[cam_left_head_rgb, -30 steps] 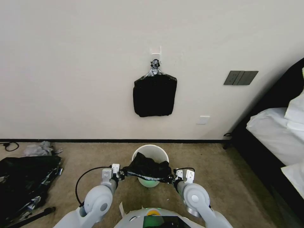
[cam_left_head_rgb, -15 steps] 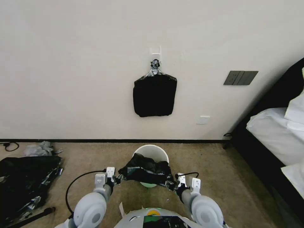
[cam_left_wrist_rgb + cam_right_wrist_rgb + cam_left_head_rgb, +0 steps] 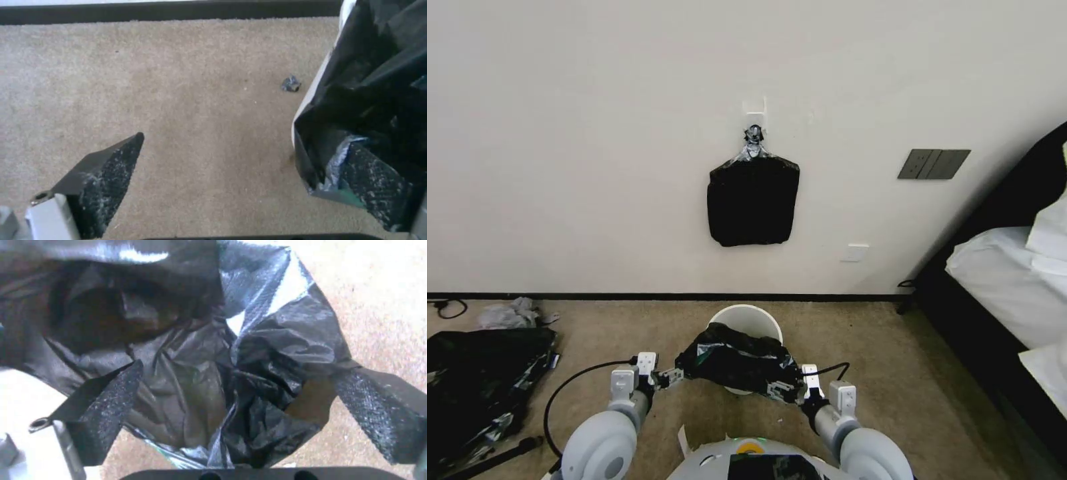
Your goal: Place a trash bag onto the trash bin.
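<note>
On the trash bin [image 3: 746, 319] rim, black trash bag [image 3: 735, 360] draped, our left gripper [image 3: 662, 377] & right gripper [image 3: 788, 389] both wide open now, pulled back vs 1 s ago.

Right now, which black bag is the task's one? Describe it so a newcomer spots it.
Below the wall hook, on the carpet, stands the trash bin. The trash bag drapes its near rim, loose and crinkly, unlike the flat bundle hanging on the wall or the heap lying left.

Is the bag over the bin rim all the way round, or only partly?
Partly. The trash bag drapes over the near side of the trash bin; the far rim shows bare white. Near-side seating cannot be told.
</note>
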`<state>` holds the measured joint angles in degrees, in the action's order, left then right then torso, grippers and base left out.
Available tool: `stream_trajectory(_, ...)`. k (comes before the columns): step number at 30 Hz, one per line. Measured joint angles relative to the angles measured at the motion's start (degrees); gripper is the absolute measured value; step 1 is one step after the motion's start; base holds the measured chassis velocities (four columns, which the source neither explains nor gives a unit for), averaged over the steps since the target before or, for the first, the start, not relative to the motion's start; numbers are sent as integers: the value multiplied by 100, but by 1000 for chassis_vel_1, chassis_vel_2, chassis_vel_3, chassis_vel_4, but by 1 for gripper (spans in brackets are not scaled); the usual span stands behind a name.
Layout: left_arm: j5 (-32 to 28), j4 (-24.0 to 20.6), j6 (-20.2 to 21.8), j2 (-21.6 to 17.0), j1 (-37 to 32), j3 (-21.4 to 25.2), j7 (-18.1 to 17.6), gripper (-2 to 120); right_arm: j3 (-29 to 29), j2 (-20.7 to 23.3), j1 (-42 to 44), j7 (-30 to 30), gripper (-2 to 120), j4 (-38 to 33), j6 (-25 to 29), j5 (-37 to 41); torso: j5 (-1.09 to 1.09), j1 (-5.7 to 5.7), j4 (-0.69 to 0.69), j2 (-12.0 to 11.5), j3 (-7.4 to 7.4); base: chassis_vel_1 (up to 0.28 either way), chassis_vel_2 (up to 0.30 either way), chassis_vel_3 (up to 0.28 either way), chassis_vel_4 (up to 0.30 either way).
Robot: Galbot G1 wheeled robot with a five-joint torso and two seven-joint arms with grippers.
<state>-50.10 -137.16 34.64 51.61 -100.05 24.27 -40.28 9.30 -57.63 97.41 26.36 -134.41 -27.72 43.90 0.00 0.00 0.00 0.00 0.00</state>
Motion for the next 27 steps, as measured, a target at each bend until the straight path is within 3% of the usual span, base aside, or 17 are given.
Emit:
stream_trajectory(8, -16, -179, 22, -79, -190, 285, 103, 100, 18, 179, 216, -234, 100, -129, 306, -392, 0, 0, 0, 0, 0, 0, 0, 0, 0)
stream_trajectory(19, 143, -484, 89, -72, -532, 877, 179, 100, 90, 276, 711, 781, 100, -895, -308, -1, 0, 0, 0, 0, 0, 0, 0, 0, 0)
stream_trajectory(25, 143, -565, 85, -38, -516, 1043, 179, 100, 148, 298, 754, 824, 100, -904, -209, -212, 0, 0, 0, 0, 0, 0, 0, 0, 0)
stream_trajectory(27, 132, -590, 59, -17, -488, 1084, 191, 100, 198, 308, 736, 585, 100, -904, 58, -341, 0, 0, 0, 0, 0, 0, 0, 0, 0)
